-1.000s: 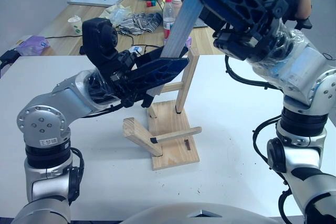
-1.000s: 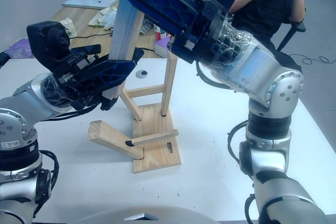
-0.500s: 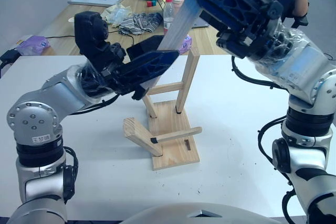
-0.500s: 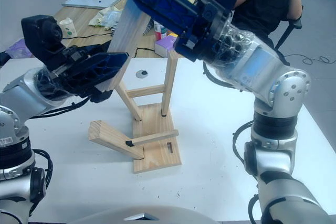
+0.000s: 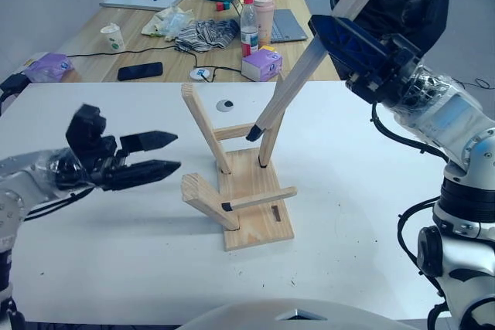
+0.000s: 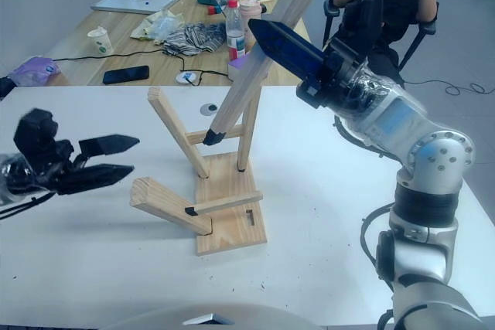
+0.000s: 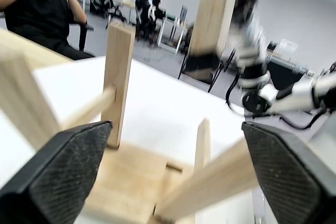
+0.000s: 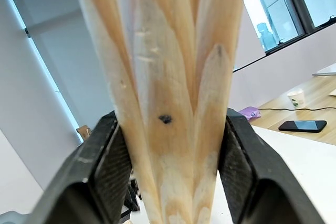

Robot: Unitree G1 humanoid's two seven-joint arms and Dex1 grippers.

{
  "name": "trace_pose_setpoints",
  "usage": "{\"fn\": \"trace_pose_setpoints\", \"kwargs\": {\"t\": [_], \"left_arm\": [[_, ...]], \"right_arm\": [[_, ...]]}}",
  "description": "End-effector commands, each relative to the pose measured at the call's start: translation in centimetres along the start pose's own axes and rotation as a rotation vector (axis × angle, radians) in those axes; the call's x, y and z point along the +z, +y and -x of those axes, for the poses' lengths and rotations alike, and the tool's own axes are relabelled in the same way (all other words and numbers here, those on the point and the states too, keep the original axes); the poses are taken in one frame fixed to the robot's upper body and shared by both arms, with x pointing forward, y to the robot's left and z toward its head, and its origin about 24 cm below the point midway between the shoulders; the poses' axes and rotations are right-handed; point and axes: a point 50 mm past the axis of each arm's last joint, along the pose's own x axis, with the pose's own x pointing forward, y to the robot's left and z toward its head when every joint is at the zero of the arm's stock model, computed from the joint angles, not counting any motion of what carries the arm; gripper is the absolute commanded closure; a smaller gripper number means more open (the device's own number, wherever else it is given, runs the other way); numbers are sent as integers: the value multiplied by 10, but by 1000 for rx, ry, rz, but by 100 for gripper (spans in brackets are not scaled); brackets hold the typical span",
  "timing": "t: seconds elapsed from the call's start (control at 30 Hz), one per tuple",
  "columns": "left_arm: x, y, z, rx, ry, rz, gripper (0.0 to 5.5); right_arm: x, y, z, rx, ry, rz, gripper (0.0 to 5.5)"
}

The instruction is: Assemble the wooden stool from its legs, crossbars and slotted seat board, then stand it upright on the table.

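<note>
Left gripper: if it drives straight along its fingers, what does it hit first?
Most likely the tilted leg: the open left gripper points at it with nothing between. Depth is unclear; it might pass in front of it and meet the near leg instead.

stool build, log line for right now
left gripper: open, empty | right gripper: shut on leg, tilted above seat board | seat board: flat, three legs in | stool: unfinished

Left gripper (image 7: 176, 125) spread wide, seat board (image 7: 128, 179) between its fingers (image 7: 68, 166), upright leg (image 7: 117, 72) with crossbar (image 7: 88, 109) beyond
</note>
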Motion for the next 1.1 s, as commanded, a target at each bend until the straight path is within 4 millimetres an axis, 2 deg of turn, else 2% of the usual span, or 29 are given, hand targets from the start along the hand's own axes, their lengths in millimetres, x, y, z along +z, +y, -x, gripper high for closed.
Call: {"fn": "trace_pose_setpoints", "kwargs": {"t": [0.03,0.17,0.37,0.7,0.77,0.87,1.0,1.1], "left_arm": [[-34,-7,-5,-42,111,-4,95],[-47,-8,-18,-45,94,-58,95],[-50,-8,-58,-109,28,-114,95],[-55,-15,-67,-121,20,-113,95],[-52,-15,-70,-115,-8,-111,153],[-49,-14,-71,-108,-29,-104,203],[-50,-15,-66,-117,22,-127,262],[-47,-11,-55,-125,88,-149,301]], "right_arm": [[6,3,-4,13,14,26,336],[6,4,-7,26,22,25,336],[4,3,-9,23,30,16,336],[2,0,-10,23,40,2,336],[1,-1,-10,21,40,1,337],[-1,-3,-8,10,48,6,337],[-28,-13,-7,-33,192,161,337],[-48,-27,-7,-65,206,185,337]]}}
